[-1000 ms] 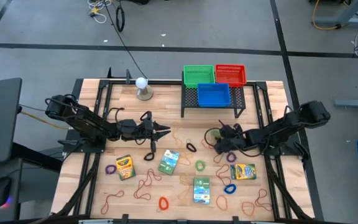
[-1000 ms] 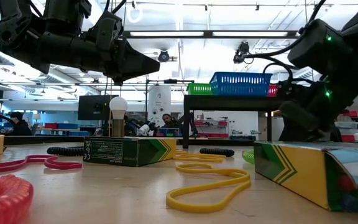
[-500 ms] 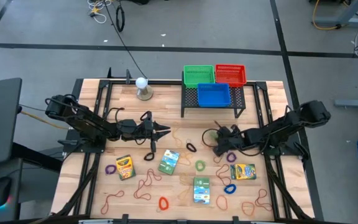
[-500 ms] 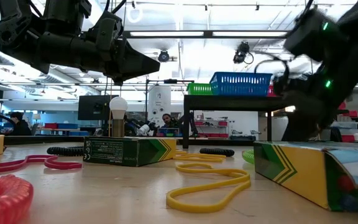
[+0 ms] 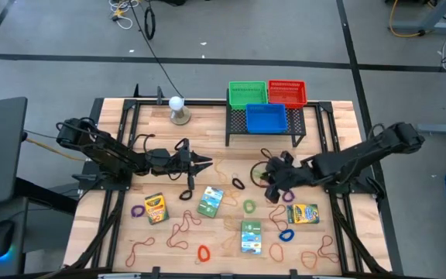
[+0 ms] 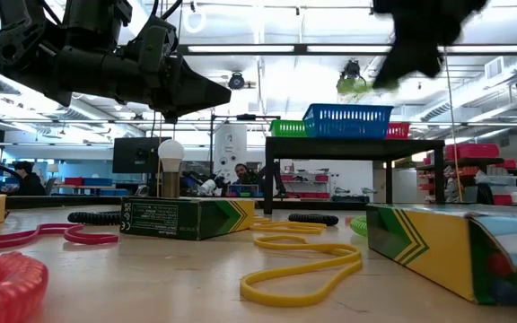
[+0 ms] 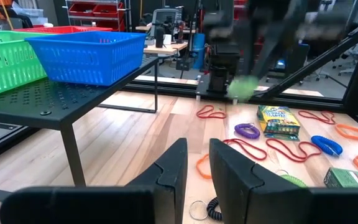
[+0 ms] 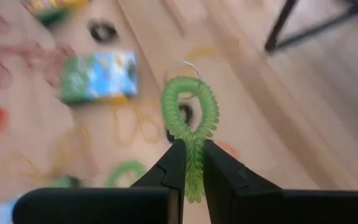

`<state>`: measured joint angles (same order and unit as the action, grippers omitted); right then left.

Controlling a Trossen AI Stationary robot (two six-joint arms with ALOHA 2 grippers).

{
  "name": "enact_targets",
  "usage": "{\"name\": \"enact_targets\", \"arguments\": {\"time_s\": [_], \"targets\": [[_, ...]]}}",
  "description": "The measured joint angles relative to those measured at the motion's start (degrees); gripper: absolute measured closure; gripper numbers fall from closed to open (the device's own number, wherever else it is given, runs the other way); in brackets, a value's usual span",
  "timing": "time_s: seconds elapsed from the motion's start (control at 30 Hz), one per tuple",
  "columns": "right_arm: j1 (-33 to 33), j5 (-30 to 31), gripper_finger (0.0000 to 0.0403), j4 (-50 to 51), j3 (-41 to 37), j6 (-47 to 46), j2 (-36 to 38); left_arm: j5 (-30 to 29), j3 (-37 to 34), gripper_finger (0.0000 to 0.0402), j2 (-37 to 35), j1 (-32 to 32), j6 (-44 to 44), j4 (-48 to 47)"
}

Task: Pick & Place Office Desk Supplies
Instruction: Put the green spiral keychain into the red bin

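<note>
while raised, right tool (image 8: 189,163) pinches green coil loop (image 8: 189,118).

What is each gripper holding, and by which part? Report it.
The right gripper pinches a green coil loop by one side of its ring, lifted off the table. The left gripper holds nothing.

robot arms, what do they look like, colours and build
Both arms are dark, near-black jointed links with black cables looping along them. The left gripper and right gripper each end in two flat black fingers on a black crossbar. No markings are legible.
</note>
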<state>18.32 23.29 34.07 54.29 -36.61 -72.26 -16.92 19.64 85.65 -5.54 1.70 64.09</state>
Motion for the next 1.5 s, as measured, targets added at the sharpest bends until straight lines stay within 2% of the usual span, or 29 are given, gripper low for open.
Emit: {"name": "enact_targets", "arguments": {"time_s": [0.17,0.27,0.5,0.73,0.87,1.23,1.5], "targets": [[-2.3,0.8,0.0363,9.9,14.1,4.5,0.0,0.0,0.0,0.0328,0.0,0.0,0.0,0.0],[-5.7,3.7,0.0363,16.4,22.3,8.8,0.0,0.0,0.0,0.0328,0.0,0.0,0.0,0.0],[-22.1,5.2,0.0364,21.6,34.5,20.7,0.0,0.0,0.0,0.0328,0.0,0.0,0.0,0.0],[-41.9,-3.7,0.0364,21.5,36.0,28.7,-0.5,0.0,0.0,0.0328,0.0,0.0,0.0,0.0],[-50.3,-9.1,0.0364,22.6,36.0,32.4,-2.6,0.0,0.0,0.0328,0.0,0.0,0.0,0.0],[-60.9,-15.9,0.0364,24.0,36.0,37.4,-9.0,0.0,0.0,0.0328,0.0,0.0,0.0,0.0],[-65.8,-16.3,0.0364,26.2,36.0,41.7,-15.3,0.0,0.0,0.0328,0.0,0.0,0.0,0.0]]}}
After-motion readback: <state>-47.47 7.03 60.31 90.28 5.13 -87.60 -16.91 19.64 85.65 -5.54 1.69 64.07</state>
